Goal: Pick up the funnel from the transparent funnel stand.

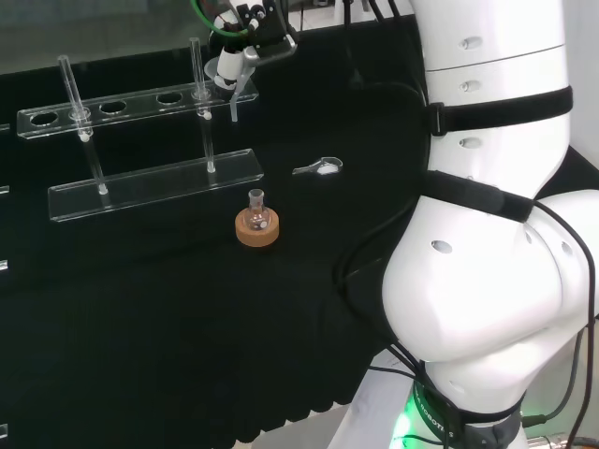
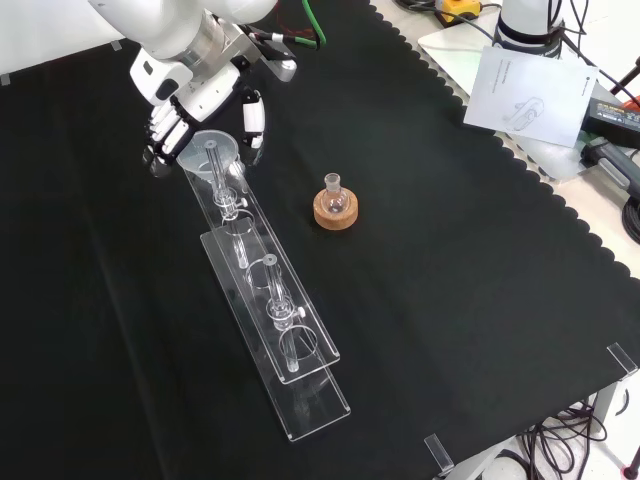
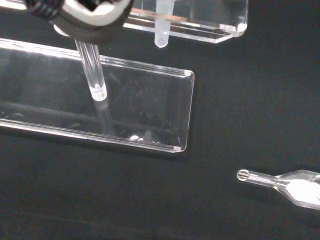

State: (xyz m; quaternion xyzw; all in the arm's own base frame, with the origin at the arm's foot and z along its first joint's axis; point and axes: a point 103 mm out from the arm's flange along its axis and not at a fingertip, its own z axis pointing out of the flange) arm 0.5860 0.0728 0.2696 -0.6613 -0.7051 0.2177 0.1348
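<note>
**A:** Looking at the front view, the hand (image 2: 190,115) sits right at the far end of the transparent funnel stand (image 2: 265,300), fingers on one side of the funnel (image 2: 212,152) and the thumb on the other. The funnel's in the end hole of the top plate, stem hanging down through it. Can't honestly tell if the fingers are touching the rim yet or just bracketing it, so I'd say half-curled around it, not clearly gripping.

**B:** Yeah, same in the head view, hand (image 1: 245,42) over the funnel (image 1: 227,75) at the rack's right end. What worries me is the stem: if it lifts at a tilt, I'd guess the stem catches in the hole and drags the whole stand (image 1: 154,182) along, since clear plastic like that probably slides easily on cloth.

**A:** Or a slippery rim just pops out of the pinch. There's also the upright post right beside the funnel, easy to bump.

**B:** The little flask on its cork ring (image 2: 335,209) is well apart, so that's safe. Bench is black cloth (image 2: 450,250) with a scalloped edge, a paper sheet (image 2: 530,92) and cables beyond it.
</note>
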